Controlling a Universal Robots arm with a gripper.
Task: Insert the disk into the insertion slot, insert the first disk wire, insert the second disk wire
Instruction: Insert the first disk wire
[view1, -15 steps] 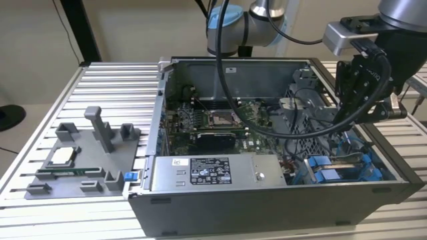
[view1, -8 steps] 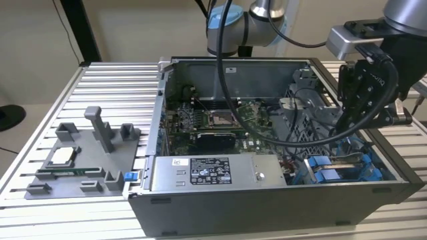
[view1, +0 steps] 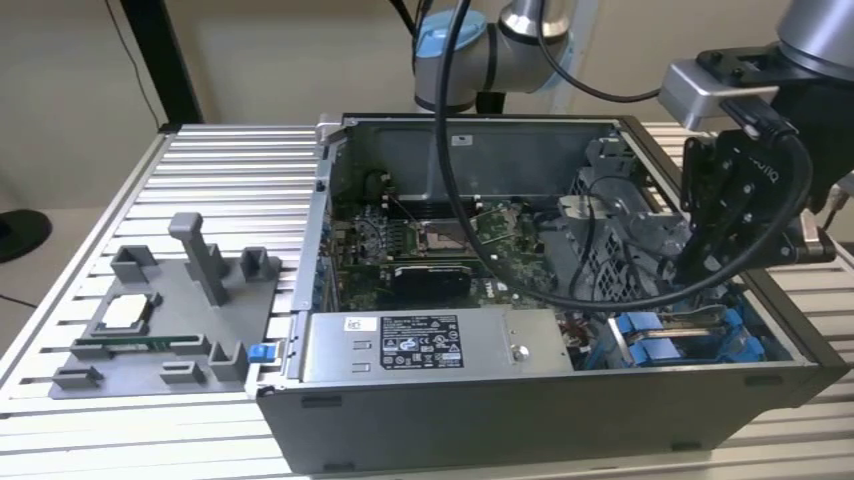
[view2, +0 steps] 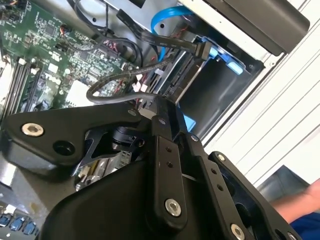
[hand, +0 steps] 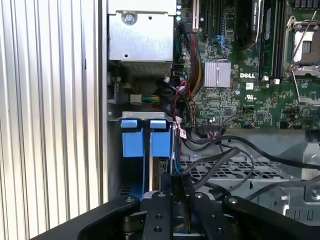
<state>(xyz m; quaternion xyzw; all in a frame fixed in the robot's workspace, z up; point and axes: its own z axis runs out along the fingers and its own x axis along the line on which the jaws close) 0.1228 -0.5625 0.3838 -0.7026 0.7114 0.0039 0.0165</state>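
Since the disk (view2: 176, 85) looks seated in the insertion slot (view2: 225, 92), at the computer case's (view1: 534, 400) near corner on the exterior view's right, I'd call step one done. One black connector (view2: 199, 49) sits at the disk's end, but whether wire one is in, I cannot tell; I can't make out a second connector. Gripper (view1: 691, 262) hangs over the slot, looped black cable (view2: 112, 85) just beside it; it is closed. Count: one disk, one slot, two blue latch tabs (hand: 129, 138), one power-supply box (view1: 427, 345).
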